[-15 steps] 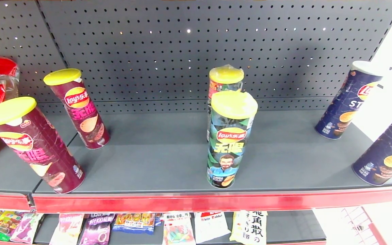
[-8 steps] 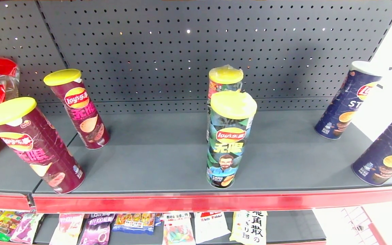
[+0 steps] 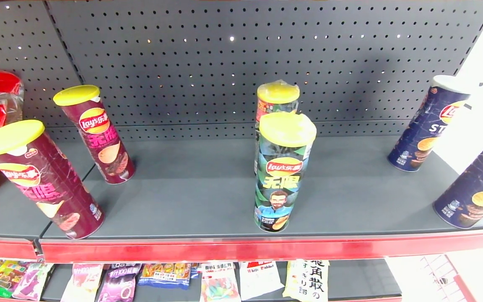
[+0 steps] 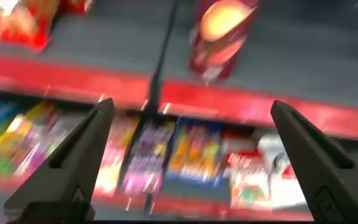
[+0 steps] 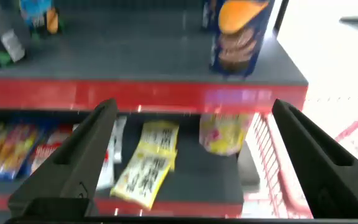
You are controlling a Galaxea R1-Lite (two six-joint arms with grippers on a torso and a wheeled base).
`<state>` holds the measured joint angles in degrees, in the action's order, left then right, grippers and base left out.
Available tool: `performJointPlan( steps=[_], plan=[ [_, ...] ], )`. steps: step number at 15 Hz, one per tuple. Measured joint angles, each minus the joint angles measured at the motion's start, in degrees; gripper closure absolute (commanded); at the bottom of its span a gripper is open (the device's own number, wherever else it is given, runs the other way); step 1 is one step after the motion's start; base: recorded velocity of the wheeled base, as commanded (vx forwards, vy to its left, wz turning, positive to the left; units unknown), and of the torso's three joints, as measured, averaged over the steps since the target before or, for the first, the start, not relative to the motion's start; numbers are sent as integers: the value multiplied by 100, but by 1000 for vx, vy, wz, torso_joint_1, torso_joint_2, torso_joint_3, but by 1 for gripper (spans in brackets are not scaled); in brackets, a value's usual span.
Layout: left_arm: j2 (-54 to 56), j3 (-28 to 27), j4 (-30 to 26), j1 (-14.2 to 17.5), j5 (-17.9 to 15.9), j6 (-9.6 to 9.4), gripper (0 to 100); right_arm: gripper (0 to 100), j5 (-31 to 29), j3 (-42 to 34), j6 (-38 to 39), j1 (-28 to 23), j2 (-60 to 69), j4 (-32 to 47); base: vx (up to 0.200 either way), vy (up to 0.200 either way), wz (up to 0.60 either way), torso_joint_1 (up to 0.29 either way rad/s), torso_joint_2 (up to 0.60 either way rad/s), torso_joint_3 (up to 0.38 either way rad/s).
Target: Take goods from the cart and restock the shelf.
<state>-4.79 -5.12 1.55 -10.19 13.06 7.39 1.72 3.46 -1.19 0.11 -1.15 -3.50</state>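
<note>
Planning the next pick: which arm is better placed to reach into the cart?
Probably the right: the cart stands at the right end of the shelf, just beyond the right gripper, whose fingers are open.

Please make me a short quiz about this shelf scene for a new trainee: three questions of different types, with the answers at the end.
1. True or false: the left gripper is holding a can.
2. Which colour is the lid of the front green can? A) white B) yellow C) red
3. Fill in: ___ chip cans stand on the upper shelf.
Key: 1 false, it is open and empty. 2 B. 3 six.
</note>
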Motion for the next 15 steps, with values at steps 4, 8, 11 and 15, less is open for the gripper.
performJointPlan(
  steps=[4, 8, 11, 15],
  plan=[
    [-122, 433, -24, 308, 77, -461, 0, 0, -156, -322, 76, -4, 82, 340, 0, 0, 0, 0, 0, 0],
    [-182, 461, -11, 1566, -272, -468, 0, 0, -185, -344, 68, -4, 93, 340, 0, 0, 0, 0, 0, 0],
    [-79, 488, 20, 1623, -1477, -556, 0, 0, -172, -346, 108, -4, 96, 340, 0, 0, 0, 0, 0, 0],
    [238, 494, -160, 1006, -1343, -805, 0, 0, -158, -346, 119, -4, 99, 340, 0, 0, 0, 0, 0, 0]
  ],
)
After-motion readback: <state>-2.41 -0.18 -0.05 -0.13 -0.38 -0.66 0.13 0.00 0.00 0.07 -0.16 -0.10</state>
